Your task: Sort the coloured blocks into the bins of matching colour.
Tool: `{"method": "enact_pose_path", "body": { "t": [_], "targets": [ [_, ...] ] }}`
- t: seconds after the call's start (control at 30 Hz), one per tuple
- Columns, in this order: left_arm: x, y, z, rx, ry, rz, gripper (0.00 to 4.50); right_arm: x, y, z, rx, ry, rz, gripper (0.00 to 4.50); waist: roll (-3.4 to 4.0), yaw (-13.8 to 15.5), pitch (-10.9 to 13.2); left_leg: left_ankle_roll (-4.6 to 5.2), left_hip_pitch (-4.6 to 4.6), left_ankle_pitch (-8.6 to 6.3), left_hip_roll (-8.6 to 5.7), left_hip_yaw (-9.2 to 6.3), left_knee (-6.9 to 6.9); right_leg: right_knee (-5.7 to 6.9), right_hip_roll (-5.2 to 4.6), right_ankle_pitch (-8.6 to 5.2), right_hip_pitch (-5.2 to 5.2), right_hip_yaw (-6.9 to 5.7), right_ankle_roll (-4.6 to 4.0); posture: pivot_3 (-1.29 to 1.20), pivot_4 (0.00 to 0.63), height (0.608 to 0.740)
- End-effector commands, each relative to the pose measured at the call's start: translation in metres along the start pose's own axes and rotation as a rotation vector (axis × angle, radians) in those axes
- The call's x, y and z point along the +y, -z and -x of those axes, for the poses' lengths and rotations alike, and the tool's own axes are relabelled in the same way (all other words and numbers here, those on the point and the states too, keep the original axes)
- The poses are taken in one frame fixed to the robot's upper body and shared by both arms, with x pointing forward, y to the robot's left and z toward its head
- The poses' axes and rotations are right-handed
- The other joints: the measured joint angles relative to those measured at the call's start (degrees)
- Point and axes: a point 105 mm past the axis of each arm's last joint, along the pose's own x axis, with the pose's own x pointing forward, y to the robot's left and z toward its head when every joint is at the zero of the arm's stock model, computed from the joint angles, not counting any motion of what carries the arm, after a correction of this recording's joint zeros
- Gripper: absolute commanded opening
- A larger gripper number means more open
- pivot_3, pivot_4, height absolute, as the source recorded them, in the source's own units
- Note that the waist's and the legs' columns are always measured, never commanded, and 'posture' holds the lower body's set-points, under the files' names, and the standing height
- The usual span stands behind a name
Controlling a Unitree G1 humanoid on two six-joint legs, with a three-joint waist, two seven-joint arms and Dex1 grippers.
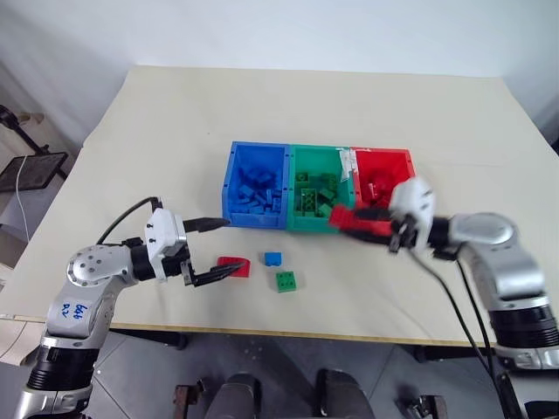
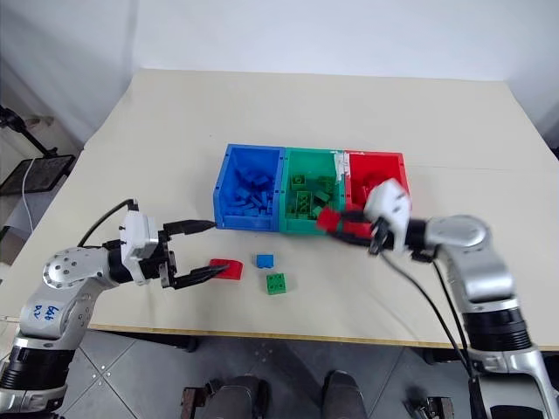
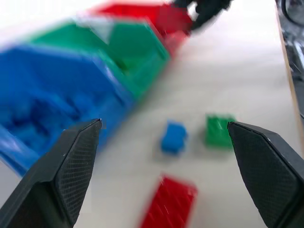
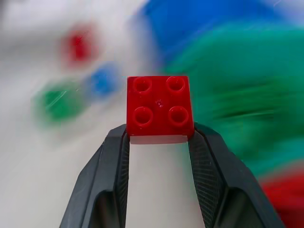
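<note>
A pale cream worktop (image 1: 175,122) carries three joined bins near its middle: a blue bin (image 1: 256,185), a green bin (image 1: 319,188) and a red bin (image 1: 382,179), side by side in a row parallel to the near edge. Between the bins and the near edge lie three loose blocks: a red block (image 1: 233,266) that seems flat and long, a small blue block (image 1: 272,258) and a green block (image 1: 286,280), closest to the near edge.

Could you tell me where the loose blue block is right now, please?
The blue block lies on the table before the blue bin, between the flat red block and the green block.
</note>
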Motion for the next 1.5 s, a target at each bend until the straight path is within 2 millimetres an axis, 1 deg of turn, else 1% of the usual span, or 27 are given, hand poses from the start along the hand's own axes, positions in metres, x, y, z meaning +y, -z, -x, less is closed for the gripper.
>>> {"method": "enact_pose_path", "body": {
  "t": [0.03, 0.1, 0.17, 0.23, 0.3, 0.37, 0.43, 0.47, 0.5, 0.57, 0.63, 0.7, 0.77, 0.8, 0.83, 0.9, 0.97, 1.03, 1.07, 1.13, 1.2, 1.27, 1.33, 1.4, 1.43, 1.47, 1.5],
  "targets": [
    [0.002, 0.000, 0.003, 0.008, -0.024, -0.006, 4.50, -0.043, 0.001, 0.024, 0.039, 0.220, 0.019, 1.41, 0.00, -0.06, 0.00, 0.00, 0.00, 0.00, -0.06, 0.03, -0.02, -0.02, 0.00, 0.00, -0.01, 0.01, 0.00, 0.00, 0.150, 0.740],
    [0.001, 0.001, 0.002, 0.013, -0.017, -0.003, 4.50, -0.048, 0.004, 0.024, 0.064, 0.229, 0.025, 1.41, 0.00, -0.14, 0.00, 0.00, -0.01, 0.00, -0.10, 0.07, -0.06, -0.04, 0.01, 0.00, -0.03, 0.03, 0.00, 0.00, 0.150, 0.740],
    [0.001, 0.002, 0.002, 0.019, -0.011, 0.000, 4.50, -0.048, 0.008, 0.020, 0.083, 0.214, 0.016, 1.41, 0.00, -0.26, 0.00, 0.00, -0.01, 0.00, -0.10, 0.12, -0.08, -0.05, 0.02, 0.00, -0.04, 0.04, 0.00, 0.00, 0.150, 0.740],
    [0.004, 0.002, 0.001, 0.022, -0.014, 0.002, 4.50, -0.050, 0.006, 0.010, 0.059, 0.210, 0.005, 2.15, 0.00, -0.39, 0.00, 0.00, -0.01, 0.00, -0.08, 0.16, -0.10, -0.04, 0.03, 0.00, -0.06, 0.04, 0.00, 0.00, 0.150, 0.740],
    [0.007, 0.003, 0.001, 0.030, -0.034, -0.011, 4.50, -0.048, -0.001, 0.007, 0.013, 0.191, 0.030, 2.73, 0.01, -0.39, 0.00, 0.01, -0.01, 0.00, -0.08, 0.19, -0.08, -0.03, 0.03, 0.00, -0.06, 0.06, 0.00, 0.00, 0.150, 0.740],
    [0.011, 0.004, 0.004, 0.045, -0.063, -0.024, 4.50, -0.038, -0.001, 0.011, 0.011, 0.138, 0.035, 3.41, 0.00, -0.24, 0.00, 0.01, -0.01, 0.00, -0.08, 0.16, -0.07, -0.03, 0.03, 0.00, -0.07, 0.05, 0.00, 0.00, 0.150, 0.740],
    [0.014, 0.006, 0.010, 0.059, -0.073, -0.013, 4.50, -0.025, 0.002, 0.023, 0.021, 0.079, 0.045, 4.15, 0.00, 0.22, 0.00, 0.01, -0.05, 0.00, -0.05, 0.07, -0.07, -0.03, 0.02, 0.00, -0.06, 0.02, 0.00, 0.00, 0.150, 0.740],
    [0.015, 0.007, 0.013, 0.066, -0.074, -0.008, 4.50, -0.020, 0.003, 0.028, 0.021, 0.059, 0.050, 4.39, 0.00, 0.47, 0.01, 0.01, -0.08, 0.00, -0.01, -0.02, -0.07, -0.03, 0.00, 0.00, -0.05, -0.02, 0.00, 0.00, 0.150, 0.740],
    [0.018, 0.010, 0.018, 0.081, -0.081, -0.007, 4.50, -0.011, 0.003, 0.034, 0.008, 0.022, 0.044, 4.46, 0.00, 0.70, 0.00, 0.03, -0.11, -0.01, 0.00, -0.06, -0.07, -0.04, -0.04, 0.00, -0.05, -0.03, 0.00, 0.00, 0.150, 0.740],
    [0.025, 0.015, 0.028, 0.104, -0.107, -0.016, 4.50, 0.015, 0.001, 0.044, -0.032, -0.086, 0.021, 4.46, 0.00, 0.88, 0.01, 0.07, -0.11, -0.04, -0.06, -0.01, -0.07, -0.05, -0.05, 0.00, -0.04, -0.03, 0.01, 0.00, 0.150, 0.740],
    [0.033, 0.025, 0.042, 0.133, -0.141, -0.036, 4.50, 0.037, 0.007, 0.053, -0.035, -0.148, -0.005, 4.46, 0.00, 0.97, 0.01, 0.07, -0.11, -0.05, -0.09, 0.03, -0.10, -0.13, -0.03, 0.00, -0.04, -0.05, 0.01, 0.00, 0.150, 0.740],
    [0.036, 0.031, 0.051, 0.155, -0.148, -0.046, 4.50, 0.049, 0.014, 0.059, -0.025, -0.166, -0.003, 4.46, 0.00, 0.93, 0.01, 0.06, -0.08, -0.05, -0.11, 0.10, -0.06, -0.12, 0.03, 0.00, -0.01, -0.08, 0.01, 0.00, 0.150, 0.740],
    [0.039, 0.038, 0.061, 0.188, -0.151, -0.050, 4.50, 0.064, 0.026, 0.067, 0.023, -0.203, -0.003, 4.46, 0.00, 0.81, 0.01, 0.04, 0.02, -0.04, -0.09, 0.22, -0.05, -0.11, 0.04, 0.00, 0.04, -0.06, 0.01, 0.00, 0.150, 0.740],
    [0.041, 0.043, 0.069, 0.216, -0.152, -0.045, 4.50, 0.075, 0.036, 0.075, 0.062, -0.242, -0.051, 4.46, 0.00, 0.85, 0.01, 0.05, 0.03, -0.03, -0.09, 0.24, -0.05, -0.11, 0.04, 0.00, 0.05, -0.05, 0.00, 0.00, 0.150, 0.740],
    [0.042, 0.045, 0.074, 0.234, -0.151, -0.041, 4.50, 0.082, 0.042, 0.081, 0.087, -0.268, -0.087, 4.46, 0.00, 0.89, 0.01, 0.04, 0.05, -0.02, -0.09, 0.24, -0.05, -0.08, 0.04, 0.01, 0.05, -0.04, 0.00, 0.00, 0.150, 0.740],
    [0.040, 0.045, 0.078, 0.260, -0.112, -0.032, 4.50, 0.085, 0.047, 0.089, 0.100, -0.247, -0.088, 4.46, 0.00, 0.92, 0.01, 0.05, 0.05, -0.02, -0.10, 0.23, -0.05, -0.07, 0.03, 0.01, 0.04, -0.05, 0.00, 0.00, 0.150, 0.740],
    [0.026, 0.037, 0.067, 0.273, -0.003, -0.039, 4.50, 0.080, 0.044, 0.091, 0.081, -0.207, -0.055, 4.46, -0.01, 0.86, 0.01, 0.06, 0.04, -0.03, -0.09, 0.24, -0.05, -0.08, 0.01, 0.01, 0.05, -0.03, -0.01, 0.00, 0.150, 0.740],
    [0.007, 0.027, 0.050, 0.265, 0.113, -0.038, 4.50, 0.081, 0.041, 0.091, 0.071, -0.217, -0.045, 4.46, -0.01, 0.84, 0.01, 0.06, 0.05, -0.03, 0.03, 0.25, -0.04, -0.08, -0.02, 0.02, 0.05, 0.02, -0.01, 0.00, 0.150, 0.740],
    [0.001, 0.023, 0.043, 0.272, 0.143, -0.050, 4.50, 0.083, 0.040, 0.091, 0.069, -0.228, -0.047, 4.46, -0.01, 0.87, 0.01, 0.05, 0.05, -0.03, 0.13, 0.23, -0.04, -0.08, -0.02, 0.01, 0.05, 0.02, -0.01, 0.00, 0.150, 0.740],
    [-0.006, 0.018, 0.024, 0.298, 0.151, -0.050, 4.50, 0.087, 0.041, 0.091, 0.077, -0.245, -0.037, 4.46, 0.00, 1.23, 0.01, 0.05, 0.05, -0.03, 0.16, 0.19, -0.04, -0.06, -0.01, 0.02, 0.05, 0.01, -0.01, 0.00, 0.150, 0.740],
    [-0.014, 0.021, 0.006, 0.379, 0.164, -0.027, 4.50, 0.089, 0.042, 0.091, 0.083, -0.253, -0.044, 4.46, 0.00, 1.51, 0.01, 0.05, 0.04, -0.03, 0.15, 0.17, -0.05, -0.05, -0.01, 0.02, 0.05, 0.02, -0.01, 0.00, 0.150, 0.740],
    [-0.026, 0.017, -0.015, 0.393, 0.188, -0.021, 4.50, 0.090, 0.041, 0.088, 0.078, -0.250, -0.040, 4.46, -0.01, 1.60, 0.01, 0.06, 0.02, -0.03, 0.07, 0.18, -0.02, -0.06, -0.01, 0.02, 0.07, 0.03, -0.01, 0.00, 0.150, 0.740],
    [-0.036, 0.011, -0.042, 0.371, 0.205, 0.009, 4.50, 0.090, 0.039, 0.085, 0.071, -0.245, -0.028, 4.46, -0.01, 1.63, 0.01, 0.07, 0.02, -0.02, 0.01, 0.19, -0.02, -0.05, -0.01, 0.02, 0.07, 0.08, 0.00, 0.00, 0.150, 0.740],
    [-0.040, 0.009, -0.071, 0.386, 0.212, -0.039, 4.50, 0.091, 0.034, 0.084, 0.063, -0.243, -0.026, 4.46, -0.01, 1.72, 0.01, 0.08, 0.00, -0.01, -0.05, 0.17, 0.02, -0.03, 0.00, 0.02, 0.08, 0.07, 0.00, 0.00, 0.150, 0.740],
    [-0.041, 0.008, -0.081, 0.395, 0.209, -0.067, 4.50, 0.091, 0.033, 0.083, 0.062, -0.243, -0.025, 4.46, -0.01, 1.71, 0.01, 0.08, 0.00, -0.01, -0.13, 0.18, 0.03, -0.04, 0.02, 0.02, 0.07, 0.07, 0.00, 0.00, 0.150, 0.740],
    [-0.041, 0.006, -0.095, 0.404, 0.198, -0.080, 4.50, 0.093, 0.032, 0.084, 0.063, -0.244, -0.027, 4.46, -0.01, 1.67, 0.01, 0.08, 0.01, -0.01, -0.17, 0.17, 0.03, 0.01, 0.02, 0.02, 0.07, 0.07, 0.01, 0.00, 0.150, 0.740],
    [-0.042, 0.006, -0.103, 0.438, 0.199, -0.086, 4.50, 0.095, 0.031, 0.084, 0.066, -0.245, -0.030, 4.46, -0.01, 1.69, 0.02, 0.08, -0.02, -0.01, -0.16, 0.18, 0.03, -0.05, 0.05, 0.02, 0.06, 0.06, 0.01, 0.00, 0.150, 0.740]
  ]
}}
